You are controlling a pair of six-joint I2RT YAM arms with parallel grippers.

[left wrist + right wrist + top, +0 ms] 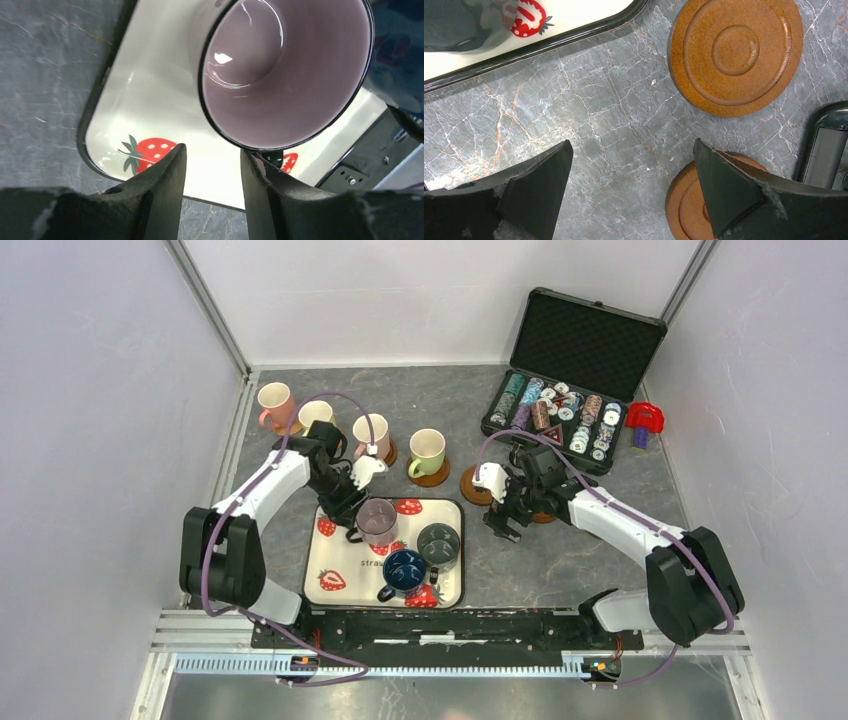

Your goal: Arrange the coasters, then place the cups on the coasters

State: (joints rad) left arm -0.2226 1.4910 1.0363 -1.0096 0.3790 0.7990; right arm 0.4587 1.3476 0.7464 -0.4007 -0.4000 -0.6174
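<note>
Step in hand: the mauve cup [377, 520] is being fetched from the back edge of the strawberry-print tray [345, 552]; four cups [370, 433] are already set in a row toward the back edge of the table [560, 570].
Left gripper [210, 152]: placed at the mauve cup's side, over the tray's back left corner; the jaws stand partway apart with only tray and table seen through the gap, and nothing is pinched.
Right gripper [631, 165]: held over bare table right of the tray; the jaws are spread wide and empty.
Next move: the cup's handle or wall must be taken between the fingers before lifting. A carry to the bare orange-brown coaster [734, 55] is judged to follow.
Hidden: the mauve cup's handle is not seen in the wrist view. A second coaster [684, 200] is half covered by a finger. Coasters under the two leftmost cups cannot be made out.
</note>
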